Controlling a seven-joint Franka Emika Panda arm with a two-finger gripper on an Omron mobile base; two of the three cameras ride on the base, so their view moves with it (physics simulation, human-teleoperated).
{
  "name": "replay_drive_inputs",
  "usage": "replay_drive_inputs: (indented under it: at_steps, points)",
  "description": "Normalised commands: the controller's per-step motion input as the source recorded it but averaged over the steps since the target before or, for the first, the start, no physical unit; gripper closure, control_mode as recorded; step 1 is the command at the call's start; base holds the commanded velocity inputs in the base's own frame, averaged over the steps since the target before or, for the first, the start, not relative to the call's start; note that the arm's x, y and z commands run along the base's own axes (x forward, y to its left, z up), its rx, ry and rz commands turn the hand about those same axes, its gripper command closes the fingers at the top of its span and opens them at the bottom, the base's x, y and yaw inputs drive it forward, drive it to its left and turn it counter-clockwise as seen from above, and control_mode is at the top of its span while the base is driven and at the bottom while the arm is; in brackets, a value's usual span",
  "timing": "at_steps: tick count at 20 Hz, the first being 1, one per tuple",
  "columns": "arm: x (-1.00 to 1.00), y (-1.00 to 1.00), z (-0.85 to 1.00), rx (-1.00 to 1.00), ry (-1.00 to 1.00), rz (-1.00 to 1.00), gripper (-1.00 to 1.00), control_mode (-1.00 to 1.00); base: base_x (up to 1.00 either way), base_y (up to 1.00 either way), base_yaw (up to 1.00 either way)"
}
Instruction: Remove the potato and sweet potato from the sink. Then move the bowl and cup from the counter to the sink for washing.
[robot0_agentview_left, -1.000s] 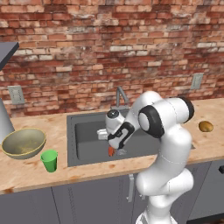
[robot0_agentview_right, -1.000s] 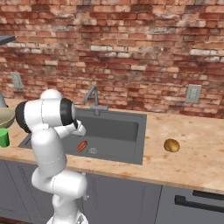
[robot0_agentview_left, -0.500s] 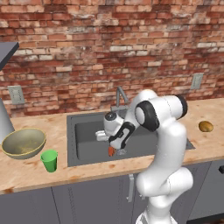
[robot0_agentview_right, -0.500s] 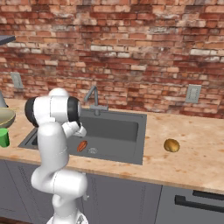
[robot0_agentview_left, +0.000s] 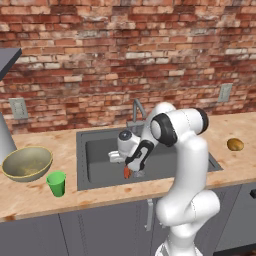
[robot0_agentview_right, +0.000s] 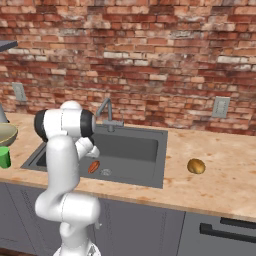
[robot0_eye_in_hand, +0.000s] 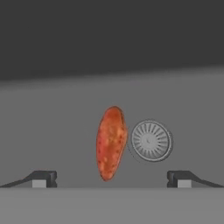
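sweet potato (robot0_eye_in_hand: 111, 143) below open gripper (robot0_eye_in_hand: 112, 178) tips

Glossy white, rounded arm (robot0_agentview_left: 187, 170) with dark bands at the joints. Thick, bulbous segments stacked from a swollen white base. Small dark finger tips (robot0_eye_in_hand: 41, 178) with pale pads.

The left base view looks from behind the arm, on its left, forward and down at the sink (robot0_agentview_left: 95, 150) and brick wall. The right base view looks from the right at the same sink (robot0_agentview_right: 145, 150). The hand view is close above the sink floor, facing the sweet potato (robot0_eye_in_hand: 110, 143) beside the drain (robot0_eye_in_hand: 151, 141).
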Motion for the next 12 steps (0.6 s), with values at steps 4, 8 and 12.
replay_drive_inputs:
  at_steps: [4, 8, 12]
  points:
    - [0.11, 0.00, -0.18, 0.00, 0.00, 0.00, -1.00, -1.00, 0.00, 0.00, 0.00]
    - [0.12, 0.00, -0.21, 0.00, 0.00, 0.00, -1.00, -1.00, 0.00, 0.00, 0.00]
    - [0.14, 0.00, -0.23, 0.00, 0.00, 0.00, -1.00, -1.00, 0.00, 0.00, 0.00]
